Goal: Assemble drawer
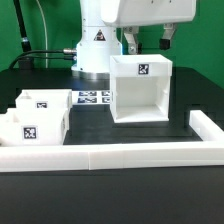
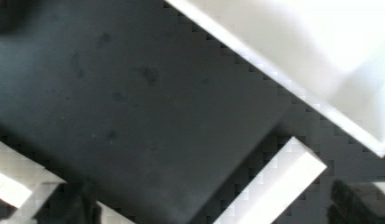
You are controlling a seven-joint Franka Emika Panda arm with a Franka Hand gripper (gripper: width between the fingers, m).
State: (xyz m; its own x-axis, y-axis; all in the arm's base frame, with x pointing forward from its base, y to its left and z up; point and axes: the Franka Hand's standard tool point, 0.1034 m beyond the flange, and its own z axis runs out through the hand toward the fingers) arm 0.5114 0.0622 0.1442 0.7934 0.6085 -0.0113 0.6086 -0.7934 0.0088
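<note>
The drawer's tall white housing (image 1: pixel 140 92) stands on the black table right of centre, its open side facing the front and a square tag (image 1: pixel 143 68) near its top. Two smaller white trays (image 1: pixel 44 101) (image 1: pixel 30 127) sit together at the exterior view's left, the nearer one with a tag. My gripper (image 1: pixel 146 42) hangs above and just behind the housing, jaws apart and empty. In the wrist view the gripper (image 2: pixel 203 212) shows only as dark blurred fingertips (image 2: pixel 358 196) over black table, with white part edges (image 2: pixel 287 172) crossing below; I cannot tell which part they belong to.
The marker board (image 1: pixel 92 98) lies flat between the trays and the housing. A low white border wall (image 1: pixel 110 156) runs along the front and turns back along the exterior view's right (image 1: pixel 208 128). The robot base (image 1: pixel 95 45) stands behind.
</note>
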